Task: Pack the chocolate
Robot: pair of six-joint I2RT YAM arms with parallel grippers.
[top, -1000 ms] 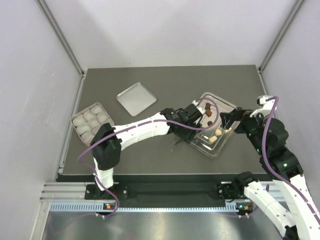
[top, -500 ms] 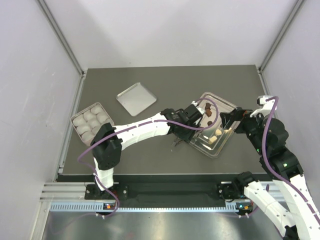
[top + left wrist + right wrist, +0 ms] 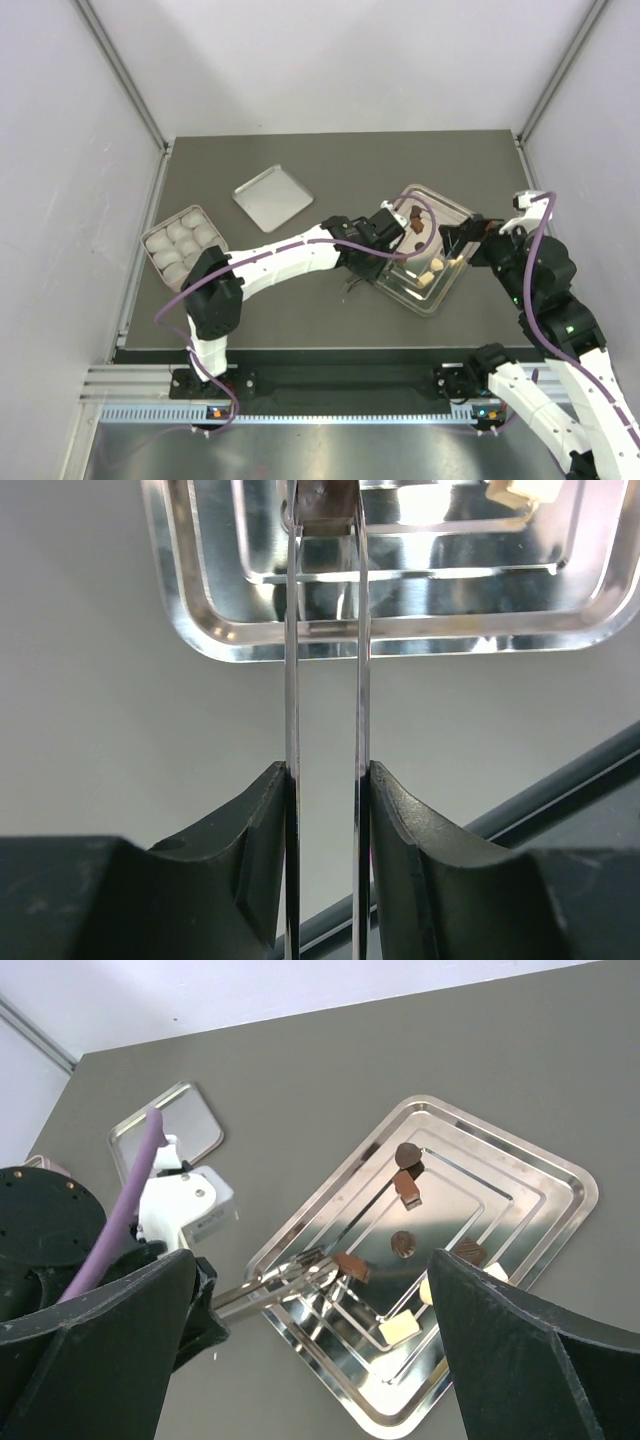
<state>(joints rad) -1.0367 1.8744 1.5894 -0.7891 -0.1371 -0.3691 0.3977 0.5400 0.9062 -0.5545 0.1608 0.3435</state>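
Left pincer (image 3: 326,528) is pinching one dark brown chocolate piece (image 3: 325,502) between its thin blade tips. The blades run nearly parallel, with only the piece's width between them. It sits just inside the left rim of the steel tray (image 3: 578,1182). I can't tell whether it's clear of the tray floor or touching it.

The rest of the chocolate is loose in the same tray. From the right wrist view I see several dark pieces (image 3: 407,1188) strung down the middle and cream pieces (image 3: 399,1329) toward the near end. None of them touch the held one. Reflections in the steel make an exact count shaky.

Right pincer (image 3: 455,240) is spread wide with nothing in it. It hangs at the tray's right rim, pointed in over the tray.

The tray lies at an angle on the right half of the table (image 3: 330,160). A small flat metal square (image 3: 272,196) is far-left of it, well apart. A white cupped box (image 3: 181,243) sits at the table's left edge. I can't make out what's in its cups from the top view.
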